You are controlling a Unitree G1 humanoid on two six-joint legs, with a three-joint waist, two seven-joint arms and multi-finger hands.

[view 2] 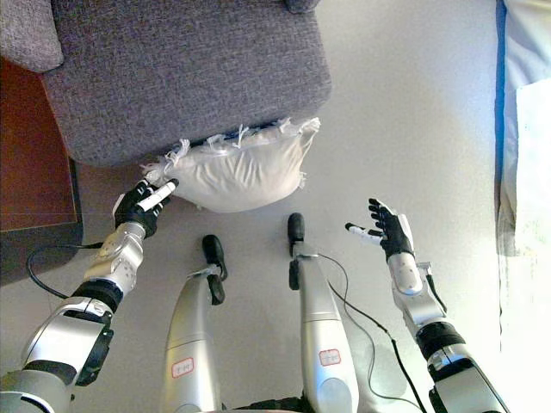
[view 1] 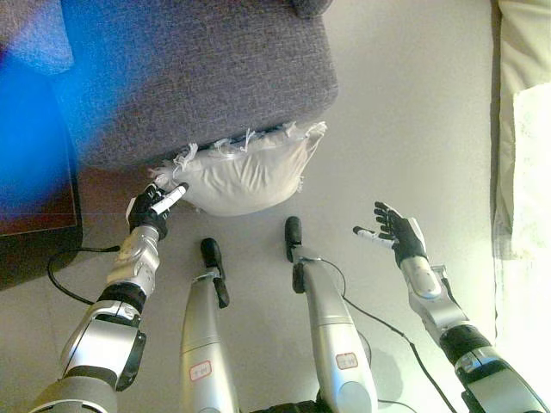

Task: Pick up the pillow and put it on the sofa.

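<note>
A view looked straight down from the robot's head onto a pale floor (view 2: 405, 103). A grey fabric sofa (view 2: 189, 69) filled the upper left of the scene, with its front right corner reaching toward the middle of the floor.

A white pillow (view 2: 237, 172) lay on the floor, pressed against the sofa's front edge near that corner. Its long axis ran along the sofa's front edge, from left to right across the view. One end pointed toward the left hand and the other toward the sofa's right corner. Its upper edge, with a ragged white fringe, tucked slightly under the sofa's edge. Its rounded belly bulged toward the robot. No writing or label showed on the pillow.

The left hand (view 2: 139, 204) reached to the pillow's left end. Its fingers were spread open, and one black-tipped white finger (view 2: 160, 194) stretched out and touched the fringed corner. Whether it actually pinched the fabric could not be told.

The right hand (view 2: 386, 231) hung over bare floor, well apart from the pillow, to its lower right, with its fingers spread and holding nothing.

A dark reddish-brown wooden surface (view 2: 30, 155) lay beside the sofa at the left edge. Pale fabric (view 2: 527, 112) ran down the right edge of the view.
</note>
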